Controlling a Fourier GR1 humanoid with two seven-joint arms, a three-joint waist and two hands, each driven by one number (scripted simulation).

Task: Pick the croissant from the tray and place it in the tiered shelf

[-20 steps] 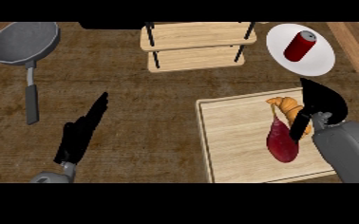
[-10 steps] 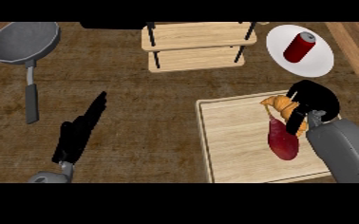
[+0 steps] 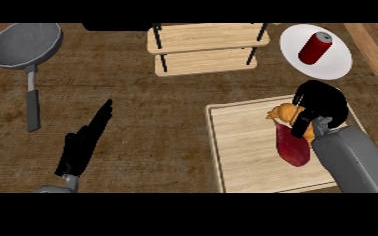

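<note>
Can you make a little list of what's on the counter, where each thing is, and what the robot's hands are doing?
tray: lower right, holds croissant and a dark red food
croissant: at tray's top right, under right hand
red food: on tray, just below croissant
right hand: fingers curled round croissant
left hand: lower left, open, resting
shelf: top middle, nothing on it
can: standing on plate, top right
pan: top left

A dark brown wooden counter top (image 3: 170, 105) is filling the whole view, its grain running sideways, with a lighter wooden strip (image 3: 363, 37) showing at the far right corner.
</note>
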